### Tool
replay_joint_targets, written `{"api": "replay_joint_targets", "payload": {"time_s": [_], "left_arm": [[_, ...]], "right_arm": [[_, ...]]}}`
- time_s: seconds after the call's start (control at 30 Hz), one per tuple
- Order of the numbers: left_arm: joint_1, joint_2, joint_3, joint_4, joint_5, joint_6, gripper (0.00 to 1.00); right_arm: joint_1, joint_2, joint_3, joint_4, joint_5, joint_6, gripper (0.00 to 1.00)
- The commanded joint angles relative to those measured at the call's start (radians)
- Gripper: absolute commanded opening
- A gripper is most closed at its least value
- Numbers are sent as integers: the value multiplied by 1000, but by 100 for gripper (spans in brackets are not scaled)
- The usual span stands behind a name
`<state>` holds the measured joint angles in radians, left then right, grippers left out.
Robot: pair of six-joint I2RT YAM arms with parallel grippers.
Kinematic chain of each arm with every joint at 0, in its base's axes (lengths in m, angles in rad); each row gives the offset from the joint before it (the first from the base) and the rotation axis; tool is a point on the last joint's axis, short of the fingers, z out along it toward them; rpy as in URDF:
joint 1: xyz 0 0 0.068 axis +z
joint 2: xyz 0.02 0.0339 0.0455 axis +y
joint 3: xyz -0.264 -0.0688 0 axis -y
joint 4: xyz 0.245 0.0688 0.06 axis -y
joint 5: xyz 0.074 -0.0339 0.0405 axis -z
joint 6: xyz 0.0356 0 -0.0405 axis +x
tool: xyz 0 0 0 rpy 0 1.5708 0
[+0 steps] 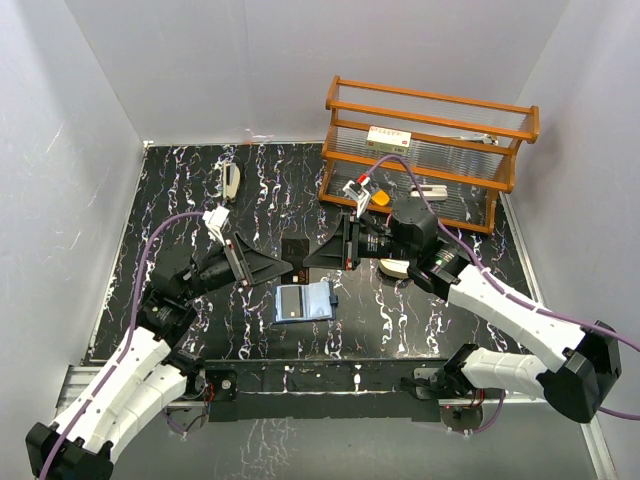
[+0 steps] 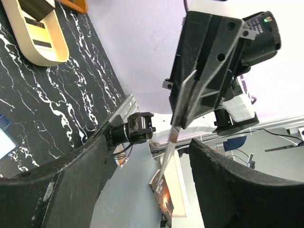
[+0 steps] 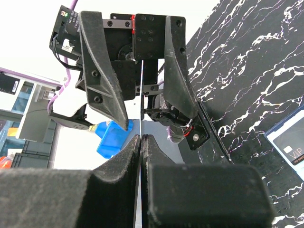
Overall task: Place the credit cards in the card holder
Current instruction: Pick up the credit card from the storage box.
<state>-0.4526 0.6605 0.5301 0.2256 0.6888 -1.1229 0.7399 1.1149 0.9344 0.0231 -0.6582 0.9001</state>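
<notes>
A thin dark credit card [image 1: 295,247] hangs in the air between my two grippers. My right gripper [image 1: 312,258] is shut on one end of it; the right wrist view shows the card [image 3: 141,90] edge-on, clamped between the pads [image 3: 126,156]. My left gripper [image 1: 283,268] faces it, open, one finger on each side of the card's free end [image 2: 169,145], with visible gaps. The navy card holder [image 1: 304,300] lies open on the table below, with a card in its pale inside.
A wooden rack with wire mesh panels [image 1: 430,150] stands at the back right. The gold oval tray [image 2: 47,54] holding cards lies under the right arm. A small white object [image 1: 230,180] lies at the back left. Grey walls enclose the black marbled table [image 1: 180,200].
</notes>
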Motion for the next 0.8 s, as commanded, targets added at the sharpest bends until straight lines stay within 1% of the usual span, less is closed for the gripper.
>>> {"api": "replay_joint_targets", "payload": {"time_s": [0.0,0.1,0.2,0.23,0.3,0.37,0.43,0.47,0.53,0.63,0.77], "left_arm": [[3,-41,14,20,3,-28,68],[3,-54,19,1,-19,-28,62],[3,-64,21,-5,-36,-26,53],[3,-65,22,-5,-39,-24,48],[3,-63,22,-2,-40,-24,35],[3,-61,22,1,-42,-26,25],[3,-60,26,-13,-45,-21,19],[3,-59,29,-24,-49,-15,14],[3,-61,36,-49,-58,6,0],[3,-64,38,-70,-66,20,0],[3,-54,54,-132,-81,55,0]], "right_arm": [[3,14,6,37,-39,-16,0],[3,23,9,20,-47,-26,0],[4,30,12,18,-55,-27,0],[4,35,13,18,-60,-26,0],[4,42,15,18,-64,-26,0],[3,45,12,20,-63,-26,0],[3,48,8,19,-63,-26,0],[4,50,6,18,-63,-26,0],[4,54,4,17,-62,-27,0],[4,53,5,8,-53,-33,0],[4,51,16,-30,-11,-42,9]]}}
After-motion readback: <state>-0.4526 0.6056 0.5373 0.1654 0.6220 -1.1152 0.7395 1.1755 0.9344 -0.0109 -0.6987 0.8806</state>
